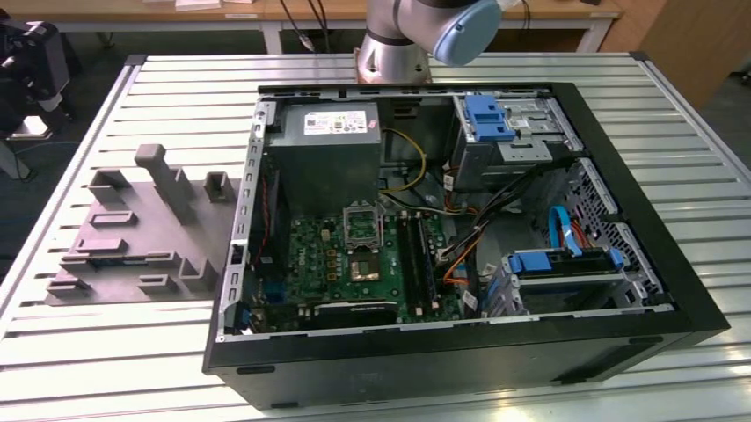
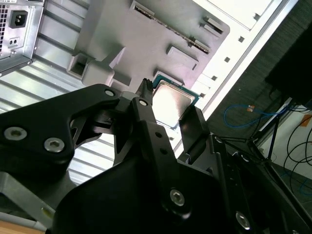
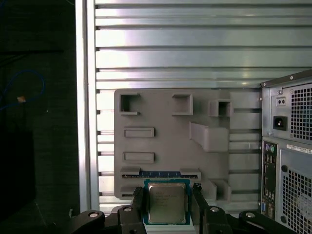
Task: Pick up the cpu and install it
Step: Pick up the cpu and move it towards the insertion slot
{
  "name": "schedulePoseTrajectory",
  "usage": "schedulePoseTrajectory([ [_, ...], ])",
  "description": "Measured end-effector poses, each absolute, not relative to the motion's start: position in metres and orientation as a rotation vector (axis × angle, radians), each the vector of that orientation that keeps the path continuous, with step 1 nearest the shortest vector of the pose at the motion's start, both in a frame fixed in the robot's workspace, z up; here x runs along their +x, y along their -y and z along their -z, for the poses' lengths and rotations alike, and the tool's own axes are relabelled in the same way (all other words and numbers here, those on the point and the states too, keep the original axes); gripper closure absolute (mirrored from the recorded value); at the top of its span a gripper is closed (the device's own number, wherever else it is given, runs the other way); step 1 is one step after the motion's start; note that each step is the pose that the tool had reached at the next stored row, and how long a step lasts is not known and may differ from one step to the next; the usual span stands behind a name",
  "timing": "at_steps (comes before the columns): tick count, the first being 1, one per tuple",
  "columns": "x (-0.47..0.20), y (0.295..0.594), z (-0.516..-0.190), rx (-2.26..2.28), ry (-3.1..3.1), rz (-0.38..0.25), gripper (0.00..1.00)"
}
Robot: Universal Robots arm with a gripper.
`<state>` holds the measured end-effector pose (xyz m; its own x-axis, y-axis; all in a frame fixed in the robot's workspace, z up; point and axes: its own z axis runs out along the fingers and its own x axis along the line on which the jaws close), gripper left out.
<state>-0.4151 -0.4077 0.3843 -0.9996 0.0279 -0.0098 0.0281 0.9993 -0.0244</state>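
- Here, first wrist view: gripper (image 3: 167,191) clamped on the cpu (image 3: 166,204); grey tray (image 3: 161,112) behind; chip print illegible;
- exterior view: open computer case (image 1: 470,352), green board (image 1: 317,255) inside, on slatted table (image 1: 105,352).

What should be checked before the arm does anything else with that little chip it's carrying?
1. Chip clamped in the gripper: ok, a finger on each side in both wrist views.
2. Chip lifted off the grey tray: ok, tray lies well below.
3. Chip straight in the grip: ok in the first wrist view.
4. Computer case open on top: ok.
5. Socket on the green board ready: cannot tell.
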Motion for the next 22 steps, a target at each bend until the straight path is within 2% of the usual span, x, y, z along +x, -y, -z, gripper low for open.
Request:
schedulePoseTrajectory([
  [22,-0.4089,0.4077,-0.3843,0.044,-3.132,0.038,0.53],
])
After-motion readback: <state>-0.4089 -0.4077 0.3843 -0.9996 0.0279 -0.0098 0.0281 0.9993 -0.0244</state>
